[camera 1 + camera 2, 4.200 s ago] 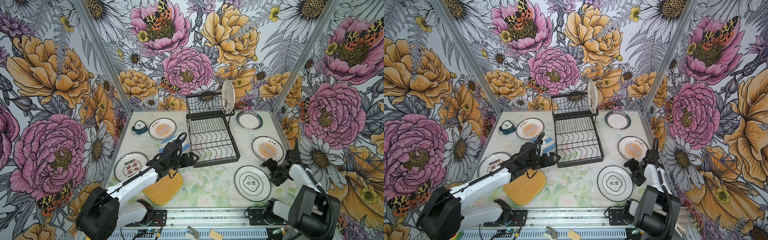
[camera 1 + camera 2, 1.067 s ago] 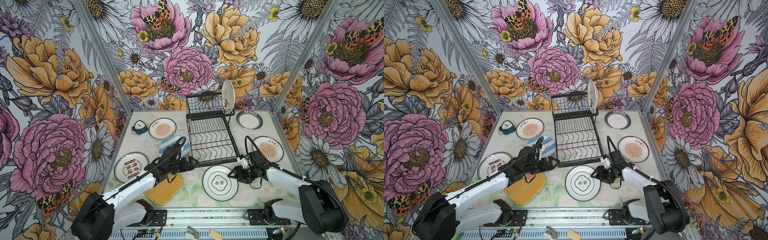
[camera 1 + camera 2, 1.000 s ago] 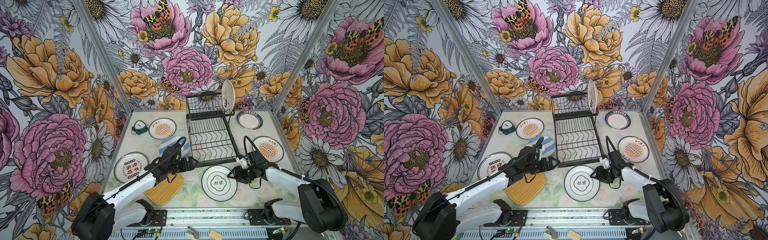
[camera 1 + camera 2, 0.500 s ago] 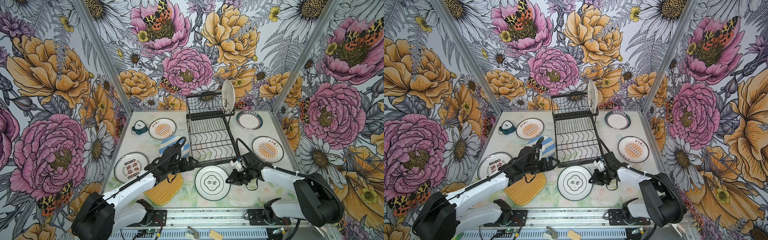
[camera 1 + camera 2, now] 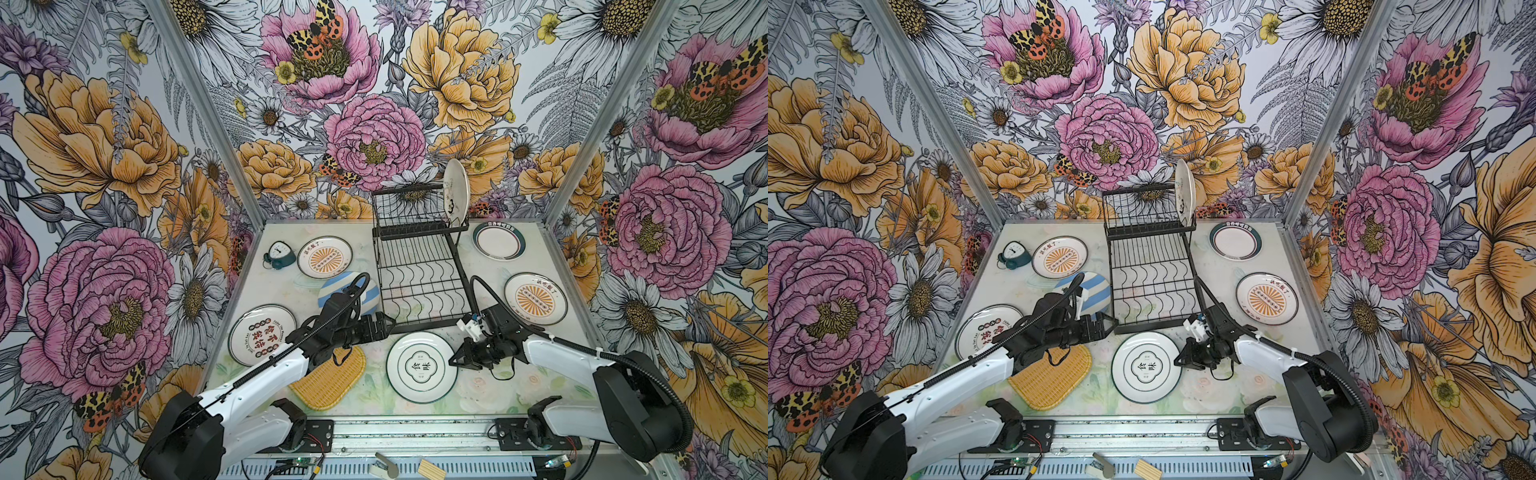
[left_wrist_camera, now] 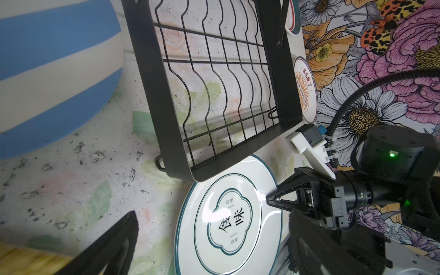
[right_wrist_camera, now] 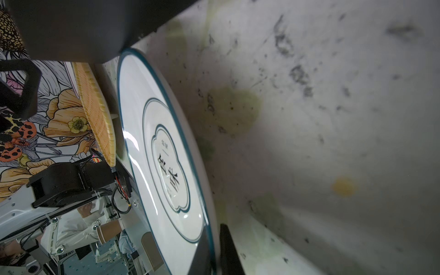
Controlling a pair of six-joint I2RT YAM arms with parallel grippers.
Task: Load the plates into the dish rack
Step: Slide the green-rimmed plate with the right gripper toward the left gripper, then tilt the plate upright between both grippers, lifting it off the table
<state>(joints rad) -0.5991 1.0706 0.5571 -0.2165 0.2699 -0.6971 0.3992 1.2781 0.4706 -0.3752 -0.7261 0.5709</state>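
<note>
— Right hand (image 5: 454, 362) status?
— Pressed together on the right rim of the teal-ringed plate (image 5: 422, 366), which lies flat on the bench (image 5: 478, 395), just in front of the dish rack (image 5: 419, 282).
— Clearance?
— Lower tray slots all free, directly beyond the plate. Left hand (image 5: 390, 325), spread and empty, hovers at the rack's front-left corner; plate probably needs tipping on edge first.

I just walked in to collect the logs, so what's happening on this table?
Two arms are loading plates into the dish rack. The right gripper is shut on the edge of the teal-rimmed plate lying just in front of the rack. The left gripper is open and empty, by the rack's front left corner. One upright plate stands on the upper shelf; the rest lie flat on the table.
</note>
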